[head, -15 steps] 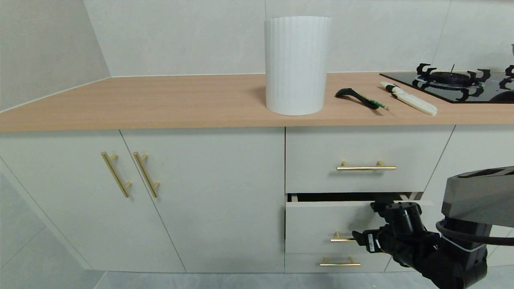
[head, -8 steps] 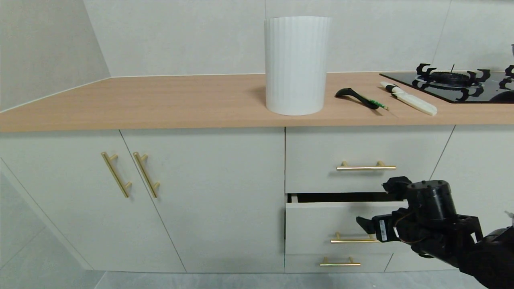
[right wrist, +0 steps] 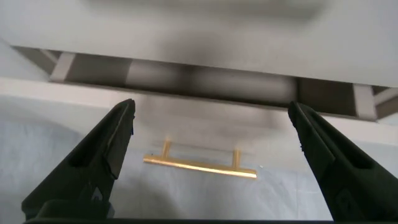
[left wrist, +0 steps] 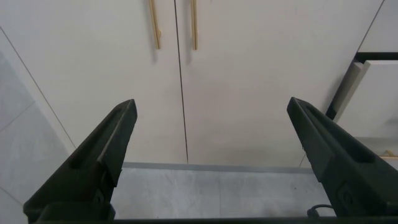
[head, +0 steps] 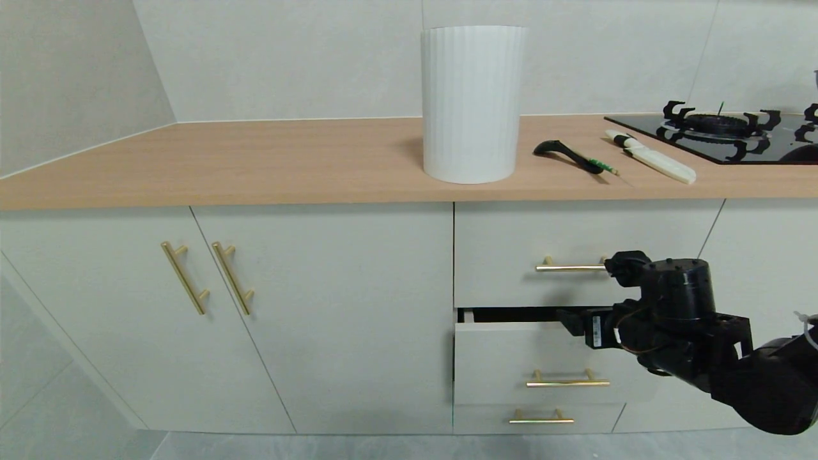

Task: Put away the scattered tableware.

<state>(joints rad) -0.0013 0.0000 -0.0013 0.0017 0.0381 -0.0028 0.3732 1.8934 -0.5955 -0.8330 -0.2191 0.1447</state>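
Right hand [head: 591, 289] has risen before the ajar drawer [head: 505, 354].

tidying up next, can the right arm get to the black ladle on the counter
Probably yes. The right hand is open and empty, in front of the drawers below the counter edge. The black ladle lies near that edge with nothing over it.

My right claw [head: 596, 291] was spread wide in front of the drawers. One finger was by the top gold handle [head: 569, 268]. The middle drawer [head: 511, 358] stuck out a little. On the wooden counter [head: 255, 160] lay a black spoon [head: 571, 155] and a white knife [head: 650, 156], near a tall white pot [head: 473, 102].
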